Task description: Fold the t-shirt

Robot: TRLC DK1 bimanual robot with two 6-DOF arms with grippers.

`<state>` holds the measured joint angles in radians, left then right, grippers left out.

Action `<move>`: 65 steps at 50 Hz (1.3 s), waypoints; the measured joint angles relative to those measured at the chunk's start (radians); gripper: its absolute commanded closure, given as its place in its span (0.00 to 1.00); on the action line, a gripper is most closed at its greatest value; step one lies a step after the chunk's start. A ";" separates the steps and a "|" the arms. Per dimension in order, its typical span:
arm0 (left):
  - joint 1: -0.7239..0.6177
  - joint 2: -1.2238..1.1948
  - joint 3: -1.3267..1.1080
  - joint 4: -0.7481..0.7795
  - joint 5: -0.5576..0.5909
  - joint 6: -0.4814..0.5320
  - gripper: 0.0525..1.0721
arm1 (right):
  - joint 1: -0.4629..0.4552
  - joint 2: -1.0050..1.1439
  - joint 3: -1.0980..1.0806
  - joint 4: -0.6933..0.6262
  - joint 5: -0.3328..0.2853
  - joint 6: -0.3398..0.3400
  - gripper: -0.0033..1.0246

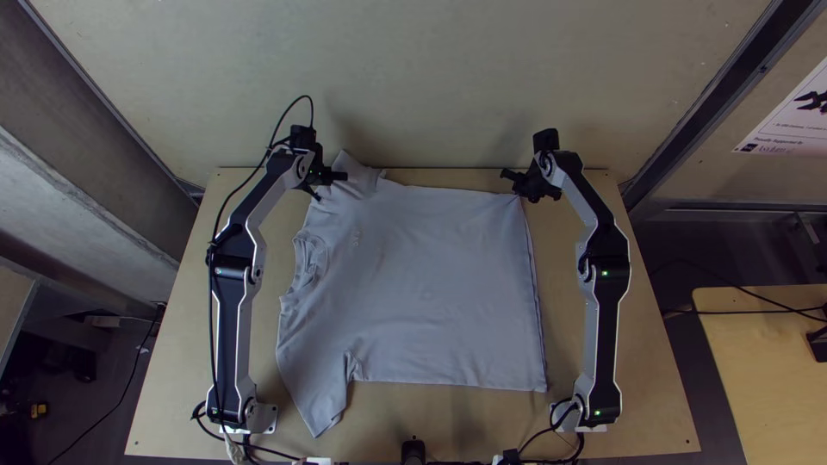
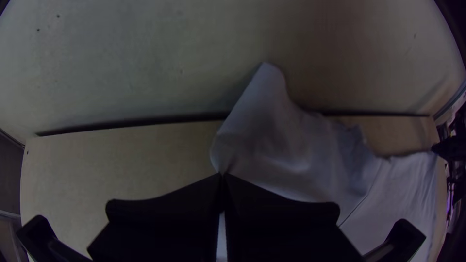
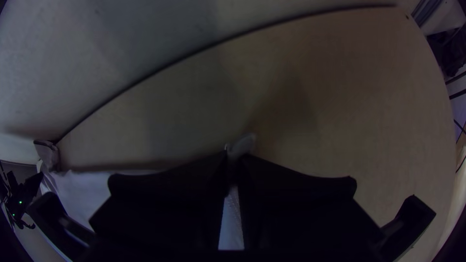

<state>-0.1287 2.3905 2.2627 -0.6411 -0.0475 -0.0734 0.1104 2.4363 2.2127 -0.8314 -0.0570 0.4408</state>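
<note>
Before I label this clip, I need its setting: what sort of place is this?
Probably a robotics lab: two robot arms mounted on a wooden table, and a poster on the side panel.

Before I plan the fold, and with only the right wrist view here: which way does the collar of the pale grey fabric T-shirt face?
Observer: The T-shirt's collar faces the white-and-black left arm.
Operator: And the near sleeve?
Observer: It lies stretched out, pointing towards the near edge of the light wooden table.
Operator: Where does the near corner of the hem end up?
Observer: Close to the base of the white-and-black right arm.
</note>
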 measured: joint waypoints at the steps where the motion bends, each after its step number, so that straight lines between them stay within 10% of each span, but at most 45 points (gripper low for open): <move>1: 0.001 -0.004 0.000 0.005 0.002 -0.006 0.98 | 0.000 0.000 0.007 0.000 0.000 0.000 0.97; 30: 0.111 -0.058 -0.022 0.034 0.069 -0.066 0.98 | 0.022 0.016 0.086 0.089 0.000 -0.008 0.97; 65: 0.114 -0.475 -0.588 0.168 0.134 -0.062 0.98 | 0.040 -0.088 0.009 -0.053 0.026 -0.060 0.97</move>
<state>-0.0147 1.9160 1.6749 -0.4732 0.0864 -0.1352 0.1505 2.3486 2.2219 -0.8848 -0.0311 0.3805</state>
